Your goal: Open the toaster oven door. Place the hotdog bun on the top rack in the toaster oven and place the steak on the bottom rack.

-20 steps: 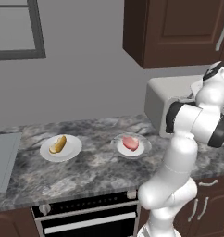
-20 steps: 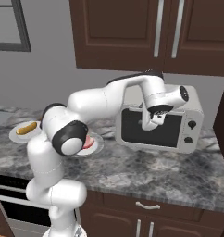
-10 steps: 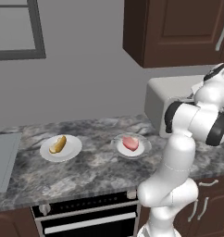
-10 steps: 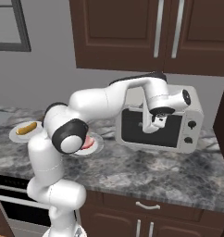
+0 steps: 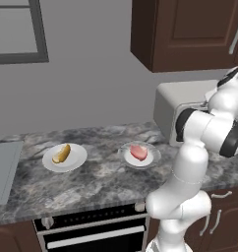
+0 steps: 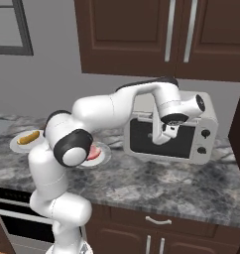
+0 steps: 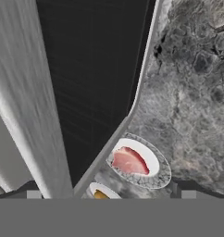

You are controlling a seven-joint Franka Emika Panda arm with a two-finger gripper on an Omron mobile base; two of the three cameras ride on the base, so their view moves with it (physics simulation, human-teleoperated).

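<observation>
We're on step one, the door (image 6: 159, 137) of the oven (image 6: 201, 130) at the right end of the table (image 6: 156, 184), under the dark cabinets (image 6: 156, 37). The gripper (image 6: 165, 133) sits at the door's upper part, right in front of the glass, jaws spread wide with nothing between them. From the hand view we see the dark glass and a grey bar running along it, probably the handle or frame, hard to say which. The door looks shut or barely cracked; we can't tell the gap from these angles. To do this well, we judge the jaws should straddle the top edge or handle squarely, close firmly, then pull out and down in an arc about the bottom hinge, not straight back, or the grip may slip off. Keep the wrist rotating with the door so the fingers stay square to the bar. The steak (image 5: 138, 152) on its plate (image 5: 150, 158) is near the oven's left side; the swing-down should clear it, but watch the elbow. The bun (image 5: 61, 153) on its own plate (image 5: 76, 158) is well apart, further left. Both wait untouched; racks aren't visible yet.
</observation>
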